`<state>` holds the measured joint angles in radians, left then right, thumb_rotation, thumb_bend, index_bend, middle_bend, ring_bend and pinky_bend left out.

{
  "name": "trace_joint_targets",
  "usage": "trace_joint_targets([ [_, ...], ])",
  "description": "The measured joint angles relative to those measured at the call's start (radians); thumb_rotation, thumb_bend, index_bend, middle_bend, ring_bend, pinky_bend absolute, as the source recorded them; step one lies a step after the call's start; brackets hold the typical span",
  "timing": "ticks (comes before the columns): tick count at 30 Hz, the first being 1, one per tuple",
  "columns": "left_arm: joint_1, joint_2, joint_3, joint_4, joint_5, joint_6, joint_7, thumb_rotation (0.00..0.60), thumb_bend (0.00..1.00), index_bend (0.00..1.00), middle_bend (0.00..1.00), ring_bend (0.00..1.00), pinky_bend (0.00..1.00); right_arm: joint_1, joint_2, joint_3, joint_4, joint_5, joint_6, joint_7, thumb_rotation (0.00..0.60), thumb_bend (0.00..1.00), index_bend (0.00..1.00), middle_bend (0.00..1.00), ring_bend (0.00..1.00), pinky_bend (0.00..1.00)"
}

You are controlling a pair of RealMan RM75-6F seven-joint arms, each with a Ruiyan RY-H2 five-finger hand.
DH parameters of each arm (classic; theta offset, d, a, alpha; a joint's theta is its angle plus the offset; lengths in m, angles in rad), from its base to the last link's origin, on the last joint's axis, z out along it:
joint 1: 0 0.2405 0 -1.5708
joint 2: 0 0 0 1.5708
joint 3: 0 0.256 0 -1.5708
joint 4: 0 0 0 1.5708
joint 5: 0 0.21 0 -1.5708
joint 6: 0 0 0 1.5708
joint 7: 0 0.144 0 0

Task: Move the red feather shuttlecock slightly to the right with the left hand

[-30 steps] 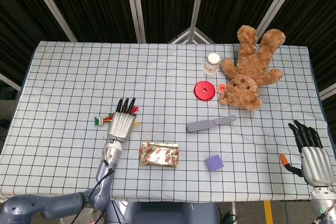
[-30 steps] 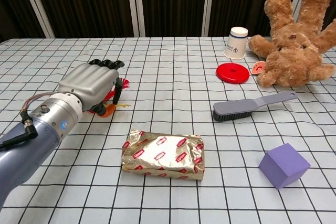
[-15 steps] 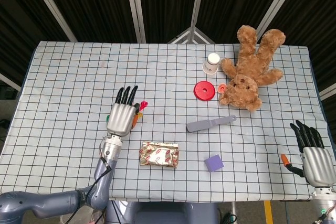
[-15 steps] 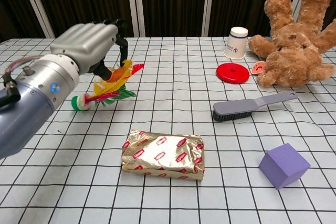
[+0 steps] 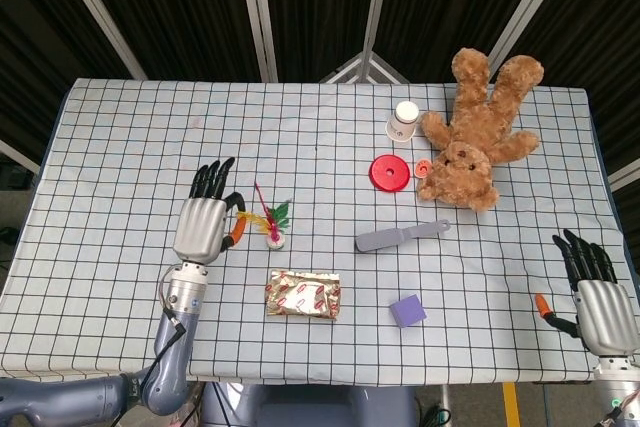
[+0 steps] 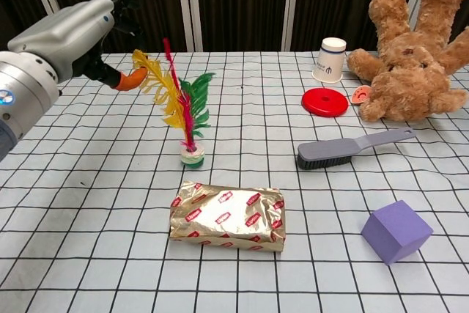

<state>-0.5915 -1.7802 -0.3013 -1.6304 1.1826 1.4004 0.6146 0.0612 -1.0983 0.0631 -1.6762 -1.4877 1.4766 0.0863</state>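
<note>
Fingers (image 5: 212, 179) of the left hand (image 5: 202, 225) were spread and held nothing, its orange-tipped thumb pointing toward the feathers without clearly touching them. Just to that hand's right the red feather shuttlecock (image 6: 183, 111) stood upright on its round base on the checked tablecloth (image 5: 120, 147), with red, yellow and green feathers fanning upward. Directly in front of the shuttlecock, nearer the robot, lay a foil-wrapped packet (image 6: 228, 215). Further right on the table were a grey brush (image 6: 352, 147) and a purple cube (image 6: 396, 230), the cube nearer the table's front edge. Toward the far right a red disc (image 6: 325, 100) lay beside a brown teddy bear (image 6: 412, 56) sprawled on its back, and a white paper cup (image 6: 330, 59) stood next to the bear's arm. At the right edge the right hand (image 5: 597, 297) rested, its dark fingers extended and apart, empty.
</note>
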Motion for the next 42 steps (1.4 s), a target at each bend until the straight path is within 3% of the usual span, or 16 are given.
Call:
trace_joint_targets([
  [8, 0.043, 0.021, 0.046, 0.018, 0.027, 0.014, -0.083, 0.6, 0.58, 0.59, 0.03, 0.0, 0.03, 0.001, -0.001, 0.0, -0.002, 0.001, -0.003, 0.002, 0.6, 0.38, 0.0, 0.0, 0.0, 0.0],
  [14, 0.047, 0.026, 0.048, 0.015, 0.035, 0.013, -0.099, 0.6, 0.57, 0.57, 0.02, 0.0, 0.03, 0.001, -0.003, 0.0, -0.002, -0.003, -0.001, 0.0, 0.6, 0.38, 0.0, 0.0, 0.0, 0.0],
  [16, 0.047, 0.029, 0.048, 0.009, 0.041, 0.014, -0.1, 0.6, 0.5, 0.49, 0.01, 0.0, 0.03, 0.001, -0.003, 0.0, -0.002, -0.003, -0.001, 0.0, 0.6, 0.38, 0.0, 0.0, 0.0, 0.0],
  [20, 0.048, 0.038, 0.054, -0.003, 0.046, 0.011, -0.092, 0.6, 0.24, 0.07, 0.0, 0.0, 0.01, 0.001, -0.003, 0.0, -0.002, -0.002, -0.001, 0.001, 0.6, 0.38, 0.0, 0.0, 0.0, 0.0],
  [21, 0.049, 0.041, 0.055, -0.007, 0.046, 0.009, -0.09, 0.6, 0.19, 0.01, 0.0, 0.0, 0.0, 0.0, -0.002, 0.001, -0.001, -0.002, -0.001, 0.002, 0.6, 0.38, 0.0, 0.0, 0.0, 0.0],
  [26, 0.05, 0.058, 0.057, -0.034, 0.055, 0.002, -0.102, 0.6, 0.11, 0.0, 0.0, 0.0, 0.0, 0.0, -0.002, 0.001, 0.0, -0.002, 0.0, 0.003, 0.6, 0.38, 0.0, 0.0, 0.0, 0.0],
  [33, 0.064, 0.102, 0.055, -0.111, 0.081, 0.017, -0.121, 0.6, 0.1, 0.0, 0.0, 0.0, 0.0, -0.001, 0.0, 0.003, 0.005, 0.002, 0.0, 0.007, 0.6, 0.38, 0.0, 0.0, 0.0, 0.0],
  [38, 0.108, 0.202, 0.079, -0.197, 0.143, 0.067, -0.124, 0.6, 0.1, 0.0, 0.0, 0.0, 0.0, -0.002, 0.003, 0.0, 0.011, 0.0, -0.001, -0.003, 0.6, 0.38, 0.0, 0.0, 0.0, 0.0],
  [42, 0.175, 0.322, 0.14, -0.238, 0.21, 0.123, -0.118, 0.6, 0.08, 0.0, 0.0, 0.0, 0.0, -0.004, 0.009, -0.005, 0.006, 0.007, -0.01, -0.027, 0.6, 0.38, 0.0, 0.0, 0.0, 0.0],
])
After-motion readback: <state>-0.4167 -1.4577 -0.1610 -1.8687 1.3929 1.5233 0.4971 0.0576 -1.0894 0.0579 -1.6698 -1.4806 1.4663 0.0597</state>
